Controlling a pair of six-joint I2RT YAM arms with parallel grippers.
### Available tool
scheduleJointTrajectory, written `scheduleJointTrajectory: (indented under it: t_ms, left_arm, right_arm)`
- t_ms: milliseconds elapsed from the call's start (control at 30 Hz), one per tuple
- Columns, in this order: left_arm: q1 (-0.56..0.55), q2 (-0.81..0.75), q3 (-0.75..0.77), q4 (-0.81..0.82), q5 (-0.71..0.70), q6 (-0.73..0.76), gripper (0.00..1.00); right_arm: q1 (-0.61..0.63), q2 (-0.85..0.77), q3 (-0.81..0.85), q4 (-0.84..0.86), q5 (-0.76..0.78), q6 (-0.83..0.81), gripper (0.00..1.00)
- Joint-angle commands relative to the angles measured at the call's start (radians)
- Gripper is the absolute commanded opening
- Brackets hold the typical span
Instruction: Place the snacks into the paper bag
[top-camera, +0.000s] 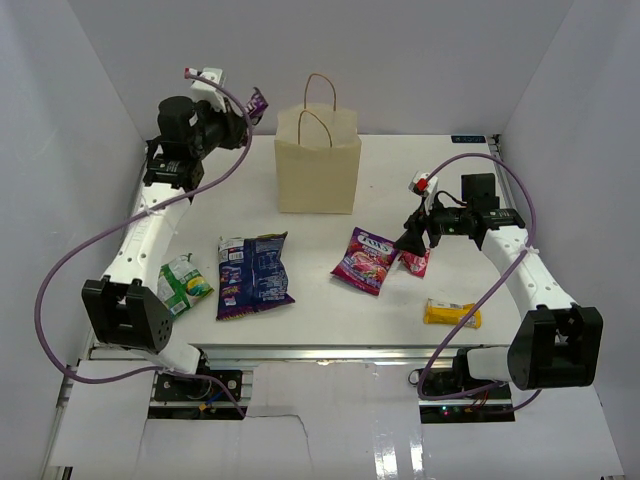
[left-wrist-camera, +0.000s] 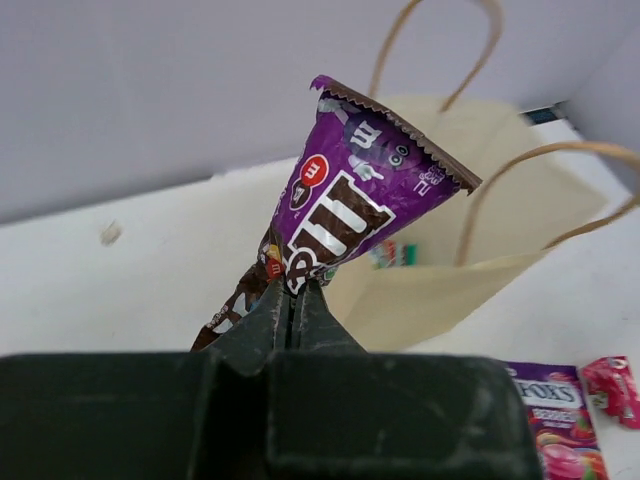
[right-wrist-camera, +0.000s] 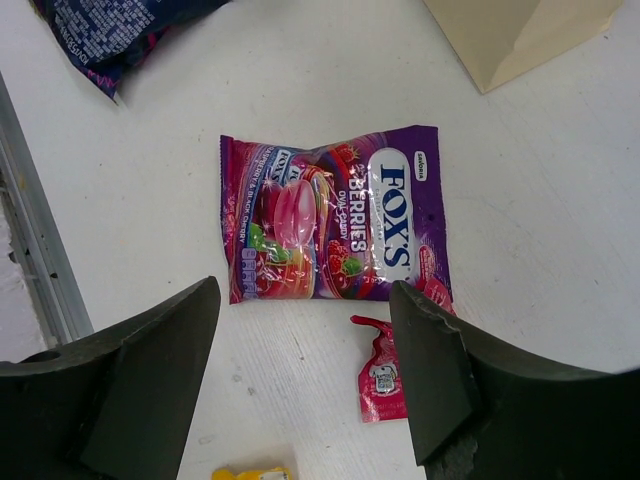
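Observation:
My left gripper is shut on the dark purple bar, held in the air left of the paper bag and level with its open top. A green-red candy bag shows inside it. My right gripper is open and empty, hovering over the small pink packet and the near edge of the magenta candy bag. On the table lie the yellow bar, the large blue-purple bag and the green packet.
White walls close in the table at the back and both sides. A metal rail runs along the table's near edge. The left arm's purple cable loops out over the left side.

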Motion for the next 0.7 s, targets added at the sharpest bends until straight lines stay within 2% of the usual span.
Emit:
scheduleJointTrajectory:
  t_ms: [0, 133, 267, 533, 600, 667]
  left_arm:
    - [-0.08, 0.02, 0.098, 0.068, 0.049, 0.003, 0.0]
    - [-0.161, 0.14, 0.242, 0.073, 0.049, 0.017, 0.0]
    - [-0.186, 0.277, 0.381, 0.071, 0.039, 0.018, 0.0]
    - [-0.192, 0.41, 0.515, 0.06, 0.055, 0.0, 0.01]
    - [-0.201, 0.417, 0.512, 0.057, 0.069, -0.006, 0.05]
    - [-0.206, 0.413, 0.495, 0.05, 0.085, -0.011, 0.21]
  right_arm:
    - [-0.005, -0.02, 0.008, 0.004, -0.043, -0.005, 0.74]
    - [-0.005, -0.029, 0.006, 0.005, -0.049, -0.01, 0.74]
    - [-0.005, -0.051, -0.007, 0.004, -0.044, -0.021, 0.74]
    - [-0.004, -0.057, -0.018, -0.021, -0.041, -0.062, 0.74]
    - [-0.004, -0.049, -0.015, -0.039, -0.047, -0.088, 0.75]
    - [-0.002, -0.026, -0.009, -0.056, -0.049, -0.102, 0.75]
